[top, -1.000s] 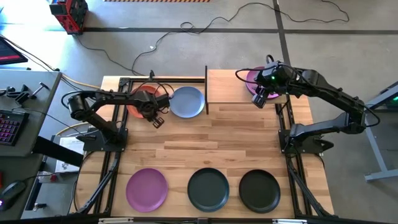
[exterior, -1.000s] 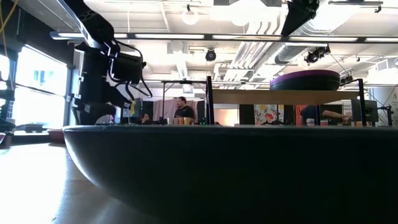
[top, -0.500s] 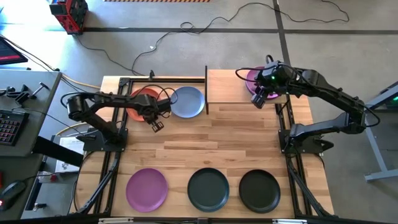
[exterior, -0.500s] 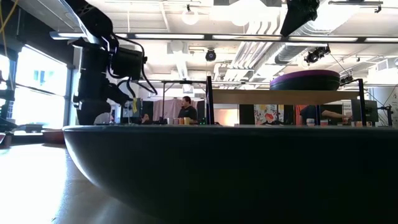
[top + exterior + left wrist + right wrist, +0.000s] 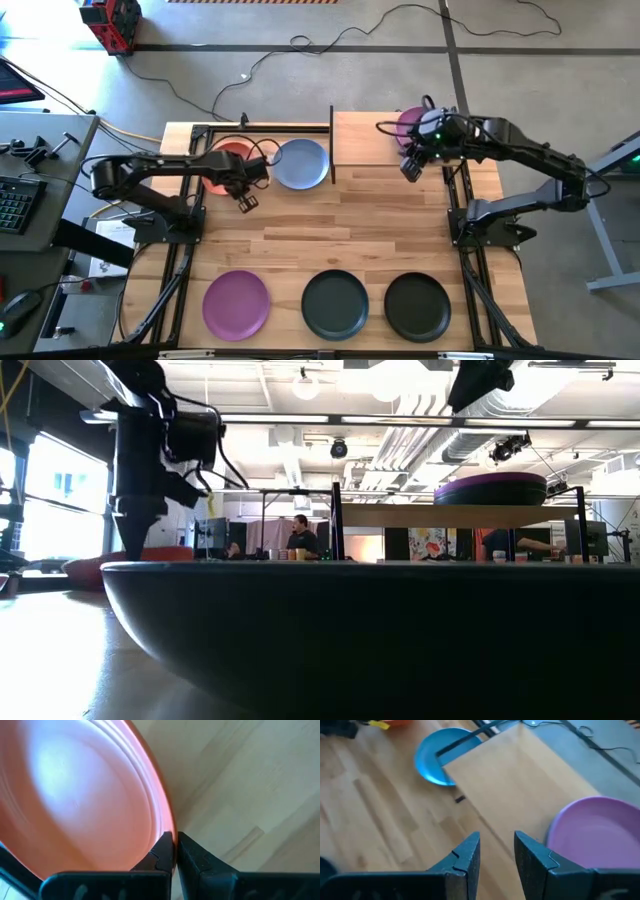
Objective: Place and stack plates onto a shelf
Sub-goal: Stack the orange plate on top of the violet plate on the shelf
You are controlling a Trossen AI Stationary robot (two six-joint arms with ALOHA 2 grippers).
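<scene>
Your left end effector [image 5: 174, 851] has its fingers pinched together on the rim of the orange plate [image 5: 75, 800], at the edge of the plate that faces the open middle of the surface. The grip is on the thin lip only, and I think this is because the plate is shallow and gives no other place to take it. In the low view the plate's rim looks a little raised beside the arm, but I cannot tell if it is fully off the surface [image 5: 340, 230].

Your right end effector [image 5: 497, 851] hangs at the near edge of the shelf with its fingers narrowly apart, and it holds nothing. A purple plate [image 5: 597, 832] rests on the shelf board just beside it, on top of what looks like a dark plate in the low view, so the stack seems to be started there.

The pale blue plate [image 5: 301, 163] lies beside the shelf on its left, on the surface, under a dark post frame, and the orange plate is next to it, farther from the shelf. Well apart from the shelf, along the front edge of the surface, a second purple plate [image 5: 236, 303] and two dark plates [image 5: 336, 303] wait in a row.

In my judgement the step now is to carry the orange plate toward the shelf. A rim grip can let the plate tilt or slip, so please move slowly.
</scene>
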